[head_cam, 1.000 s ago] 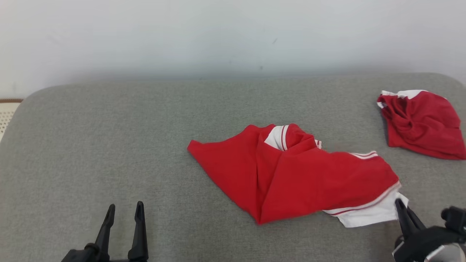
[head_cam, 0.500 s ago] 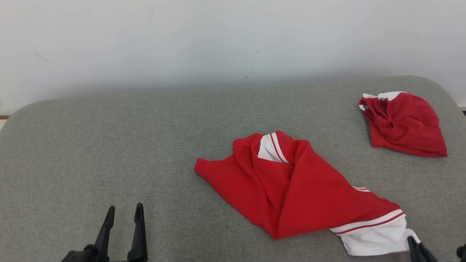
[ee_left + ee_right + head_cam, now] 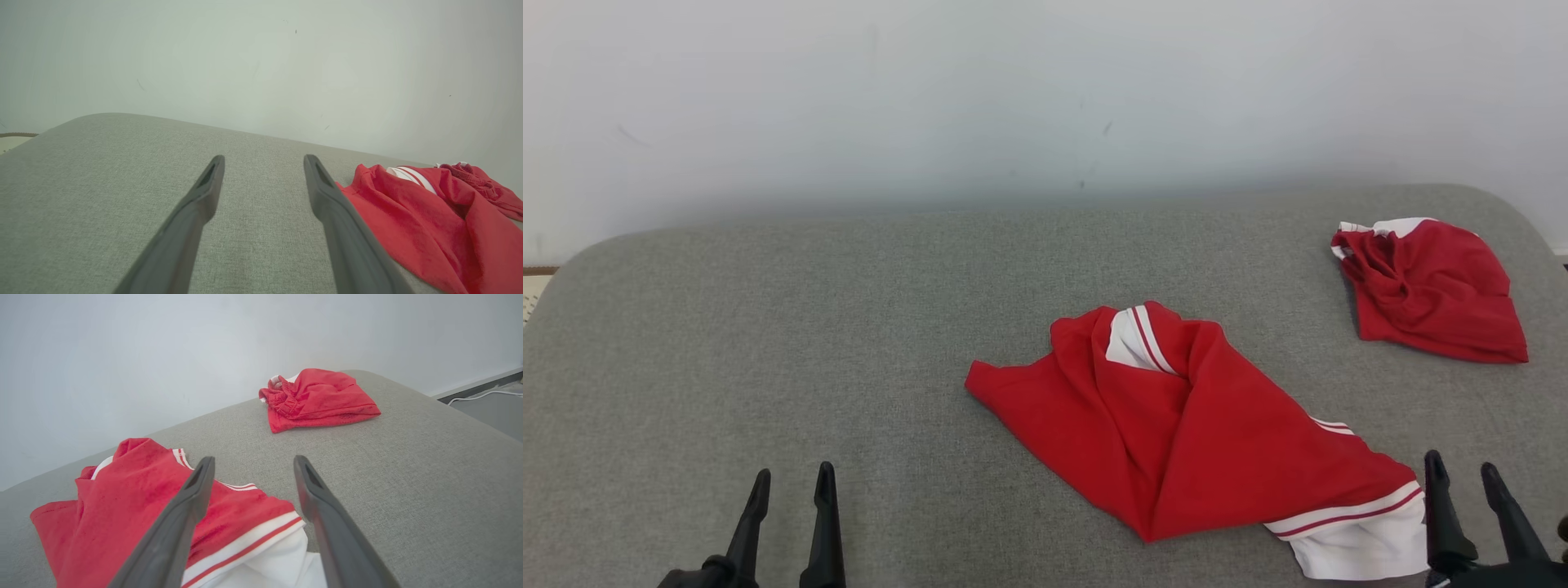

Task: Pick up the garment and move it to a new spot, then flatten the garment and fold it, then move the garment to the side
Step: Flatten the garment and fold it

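We find the red garment [image 3: 1176, 433], white-hemmed with red stripes, crumpled right of centre on the grey woven tabletop [image 3: 768, 343], hem towards the front edge. Bare padded cloth runs left to the rounded corner, and a second red bundle [image 3: 1433, 290] sits far right. Our left hand [image 3: 794, 478] and right hand [image 3: 1462, 465] wait at the front edge, fingers apart, holding nothing.

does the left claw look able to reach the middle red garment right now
Probably yes: the left claw is open, and just bare grey cushion lies between it and the garment's nearest red corner; nothing blocks the way.
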Motion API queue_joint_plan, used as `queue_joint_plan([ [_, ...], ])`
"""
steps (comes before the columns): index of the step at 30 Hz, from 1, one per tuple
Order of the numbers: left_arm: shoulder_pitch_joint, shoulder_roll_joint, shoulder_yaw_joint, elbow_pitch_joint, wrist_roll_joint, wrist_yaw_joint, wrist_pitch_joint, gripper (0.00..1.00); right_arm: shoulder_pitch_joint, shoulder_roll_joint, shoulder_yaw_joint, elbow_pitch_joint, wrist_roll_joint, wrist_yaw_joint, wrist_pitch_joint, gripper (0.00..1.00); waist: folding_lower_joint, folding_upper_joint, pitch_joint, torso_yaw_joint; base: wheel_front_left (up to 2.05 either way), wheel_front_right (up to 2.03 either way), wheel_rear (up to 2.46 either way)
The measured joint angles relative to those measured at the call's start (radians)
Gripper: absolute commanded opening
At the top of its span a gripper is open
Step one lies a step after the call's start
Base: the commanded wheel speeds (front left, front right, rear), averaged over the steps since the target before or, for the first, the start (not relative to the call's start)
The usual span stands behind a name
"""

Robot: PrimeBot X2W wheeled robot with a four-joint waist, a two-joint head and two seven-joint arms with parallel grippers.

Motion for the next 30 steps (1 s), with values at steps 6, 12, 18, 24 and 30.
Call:
queue_joint_plan([
  [6,0.001,0.0,0.012,0.003,0.012,-0.013,0.0,1.0,-0.018,0.035,0.042,-0.028,-0.041,0.0,-0.051,1.0,0.0,0.0,-0.009,0.004,0.0,0.0,0.0],
  [12,-0.002,0.003,0.022,0.013,0.037,-0.035,0.0,1.0,-0.02,0.059,0.065,-0.014,-0.064,0.0,-0.077,1.0,0.0,0.0,-0.011,0.001,0.0,0.0,0.0],
  [18,-0.058,0.034,-0.012,0.057,0.045,-0.091,0.01,1.0,-0.045,0.064,0.078,0.0,-0.068,0.0,-0.086,1.0,0.0,0.0,0.001,-0.01,0.0,0.0,0.0],
  [24,-0.175,0.108,-0.085,0.14,0.044,-0.14,0.08,1.0,-0.093,0.069,0.114,0.017,-0.067,0.0,-0.1,1.0,0.0002,0.0,0.023,-0.036,0.0,0.0,0.0],
  [30,-0.299,0.188,-0.173,0.216,-0.017,-0.156,0.166,1.0,-0.171,0.096,0.17,0.062,-0.045,0.0,-0.135,1.0,0.0002,0.0,0.052,-0.082,0.0,0.0,0.0],
])
